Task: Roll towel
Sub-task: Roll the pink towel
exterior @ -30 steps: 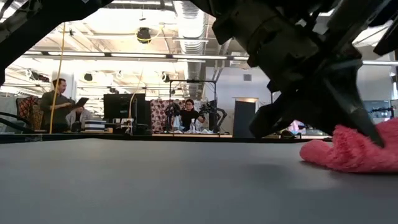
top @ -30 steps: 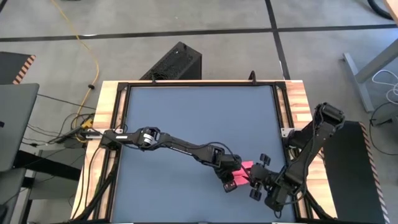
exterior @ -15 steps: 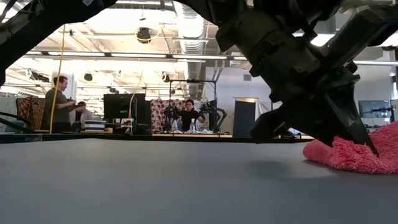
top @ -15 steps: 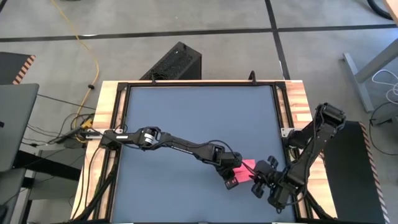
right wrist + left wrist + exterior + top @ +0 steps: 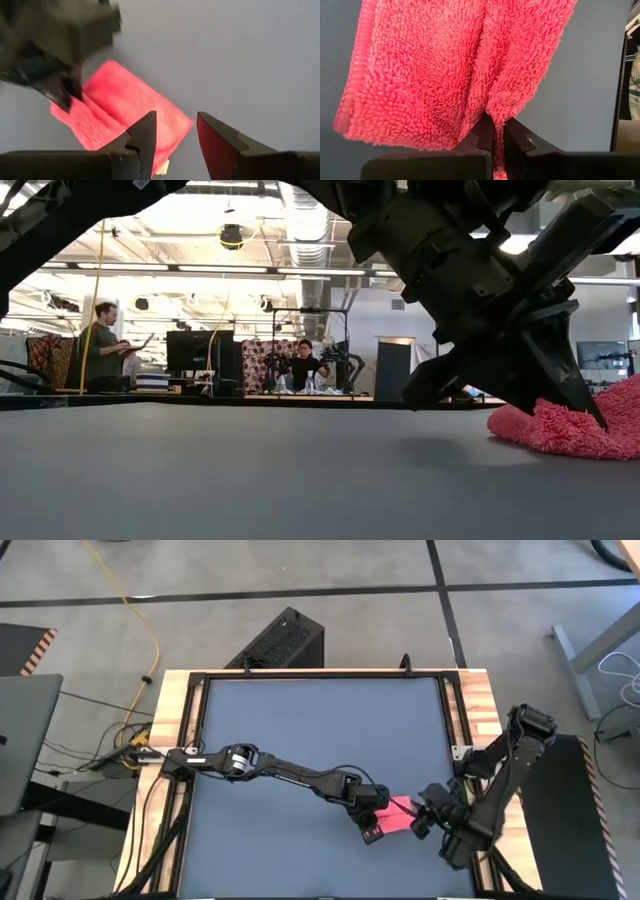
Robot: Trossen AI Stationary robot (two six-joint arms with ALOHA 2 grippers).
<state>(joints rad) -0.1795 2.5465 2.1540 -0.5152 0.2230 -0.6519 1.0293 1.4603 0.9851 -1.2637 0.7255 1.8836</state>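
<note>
One end effector on towel, 4 o'clock on bench. Left end effector clamped on fold. Right end effector agape, empty, at towel's 3 o'clock edge. Risk: thin pinch slips, roll springs loose.

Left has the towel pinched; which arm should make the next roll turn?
Left, probably. The left gripper is shut on a fold of the towel, so it can turn it over directly. The right gripper hangs open just off the towel's edge, holding nothing, better suited to steadying.
</note>
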